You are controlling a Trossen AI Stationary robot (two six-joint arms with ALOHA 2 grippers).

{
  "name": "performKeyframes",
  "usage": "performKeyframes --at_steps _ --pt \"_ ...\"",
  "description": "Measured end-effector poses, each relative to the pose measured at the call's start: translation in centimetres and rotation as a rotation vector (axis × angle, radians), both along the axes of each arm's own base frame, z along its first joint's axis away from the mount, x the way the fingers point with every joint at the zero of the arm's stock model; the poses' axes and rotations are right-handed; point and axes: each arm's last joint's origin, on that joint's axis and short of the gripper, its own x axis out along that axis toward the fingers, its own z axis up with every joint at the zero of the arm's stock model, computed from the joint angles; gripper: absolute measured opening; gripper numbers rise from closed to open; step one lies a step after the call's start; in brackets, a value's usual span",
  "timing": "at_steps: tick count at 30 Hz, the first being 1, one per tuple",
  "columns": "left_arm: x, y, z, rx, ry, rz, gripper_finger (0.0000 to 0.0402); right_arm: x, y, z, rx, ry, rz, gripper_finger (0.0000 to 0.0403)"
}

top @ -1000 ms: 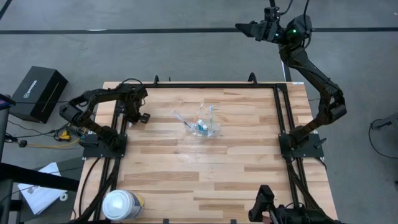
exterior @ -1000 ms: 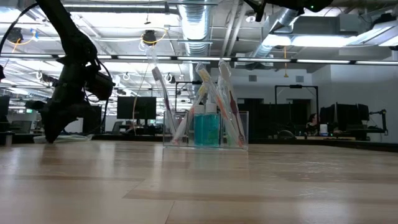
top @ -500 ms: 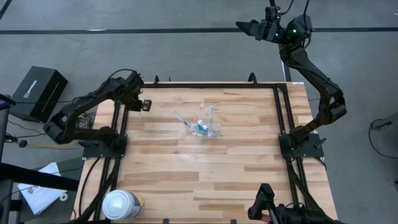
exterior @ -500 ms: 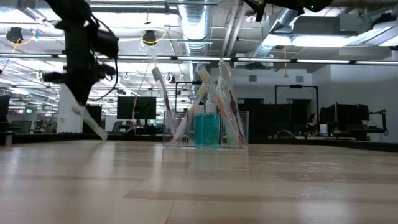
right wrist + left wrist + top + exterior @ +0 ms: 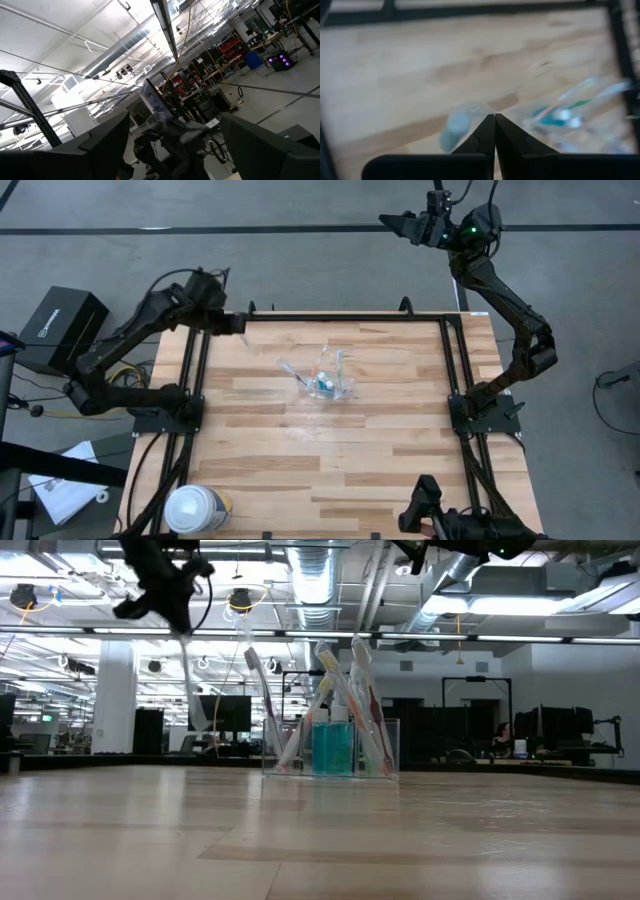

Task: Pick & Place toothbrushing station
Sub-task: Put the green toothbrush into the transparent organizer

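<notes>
With several toothbrushes already stood in the clear cup (image 5: 330, 380) at mid-table, one more pale toothbrush (image 5: 188, 675) is apparently carried high, pinched in the left gripper (image 5: 237, 324), while the right gripper (image 5: 395, 223), fingers spread, is parked beyond the table.

Light is even and bright, coming from ceiling strip lights seen in the low view; they throw glare along the pale wooden table (image 5: 320, 840), which carries only soft, short shadows. The left wrist view is heavily smeared: beyond the left gripper (image 5: 494, 116) the clear cup (image 5: 570, 112) is a streak, perhaps from motion. Past the right gripper (image 5: 172, 145), white overhead fixtures wash out the ceiling.
</notes>
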Motion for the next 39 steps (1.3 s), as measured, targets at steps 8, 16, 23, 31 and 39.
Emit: performKeyframes --at_steps 8,16,23,31,39 --pt "-0.1 -0.4 6.1 0.146 -0.147 -0.012 0.0 0.4 0.4 -0.1 -0.003 0.022 0.063 0.0301" --pt "1.9 0.2 10.7 0.253 -0.253 -0.109 0.0 2.2 2.2 -0.2 -0.092 0.067 0.216 0.0301" --pt "6.0 1.1 14.3 0.345 -0.441 -0.258 0.0 3.3 3.0 -0.8 -0.181 0.106 0.273 0.0301" --pt "9.9 2.1 16.3 0.395 -0.562 -0.365 0.0 4.2 3.3 -1.7 -0.182 0.155 0.29 0.0301" --pt "12.5 1.4 14.0 0.311 -0.452 -0.464 0.0 4.1 3.3 -1.7 -0.178 0.154 0.289 0.0301"
